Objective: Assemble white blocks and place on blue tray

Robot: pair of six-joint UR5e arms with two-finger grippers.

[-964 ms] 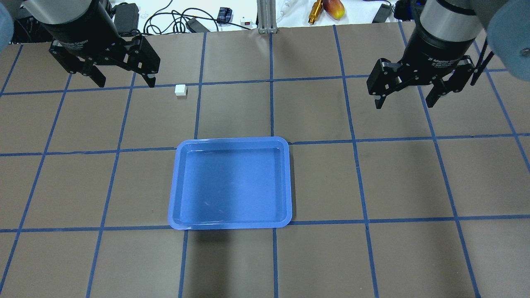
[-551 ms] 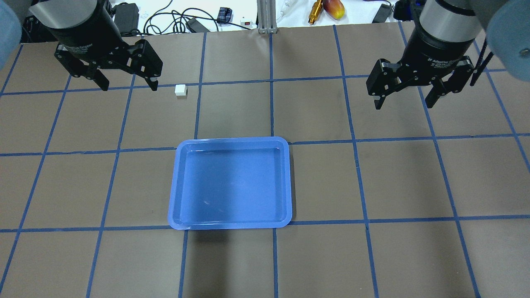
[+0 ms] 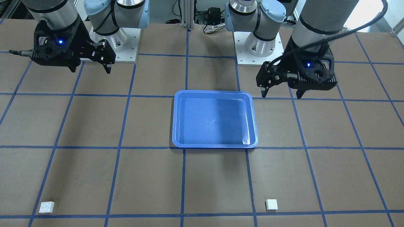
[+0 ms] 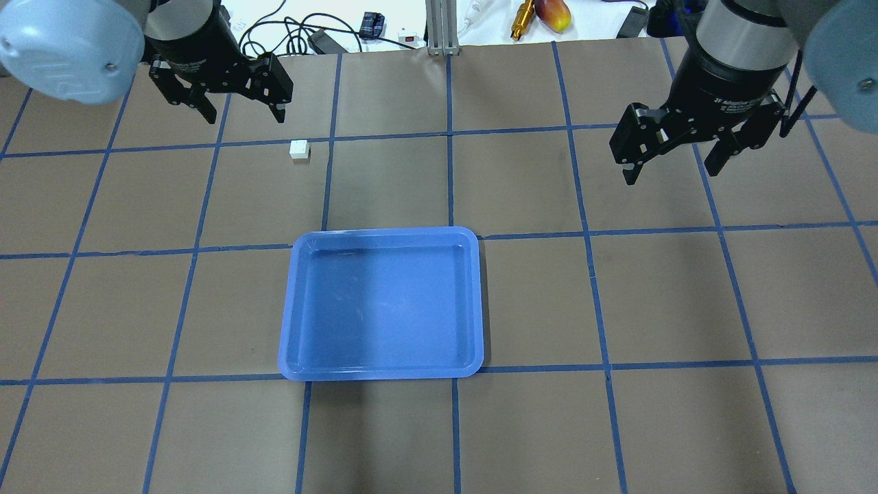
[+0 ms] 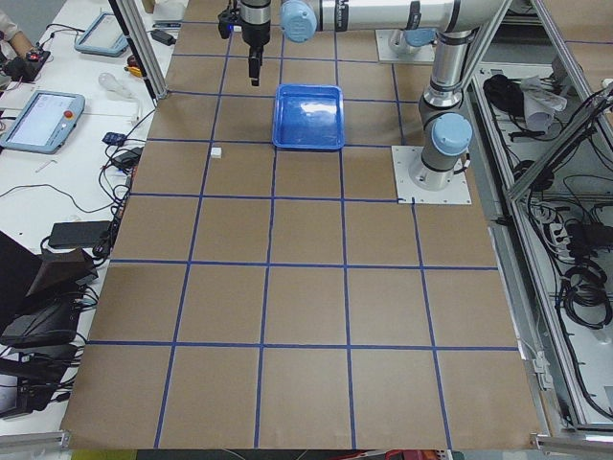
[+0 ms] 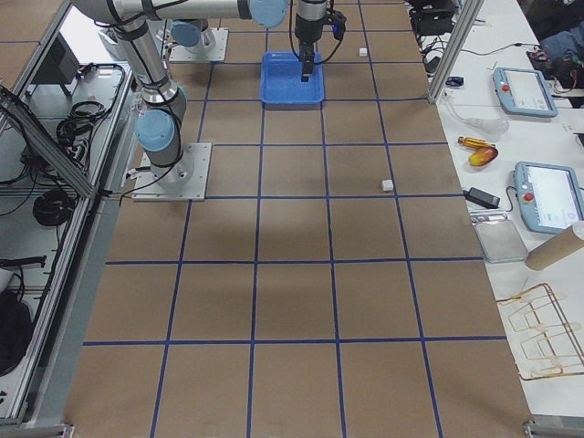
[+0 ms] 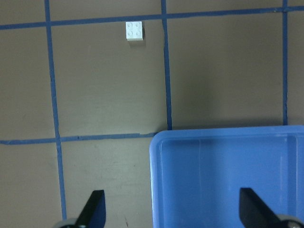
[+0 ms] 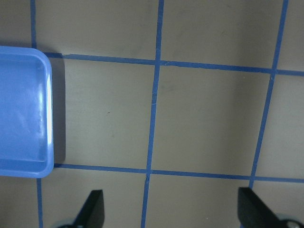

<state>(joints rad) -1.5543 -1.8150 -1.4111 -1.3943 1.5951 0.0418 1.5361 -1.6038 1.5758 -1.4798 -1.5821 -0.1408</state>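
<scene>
While both arms hang above the table (image 4: 658, 302), read the left gripper (image 4: 245, 118) as spread wide: the left wrist view shows its fingertips (image 7: 96, 209) far apart at the bottom corners of the frame, closed on no object. Read the right gripper (image 4: 669, 175) the same way; its fingertips (image 8: 94, 206) stand equally far apart in the right wrist view, over bare table crossed by the blue tape grid (image 8: 154, 109). Locate the blue tray (image 4: 381, 305) flat on the table midway between the two arms, its near and far rims lying close along grid lines. You will find one corner of it below the left gripper in the left wrist view and one side rim at the left edge of the right wrist view. Locate the first white block (image 4: 299, 149) on the table beyond the tray on the robot's left, just beside a tape line, studs up, well apart from the tray and from the left fingertips. Locate the second white block (image 3: 46, 207) on the robot's right, at the operators' side of the table, well apart from the tray and both grippers
</scene>
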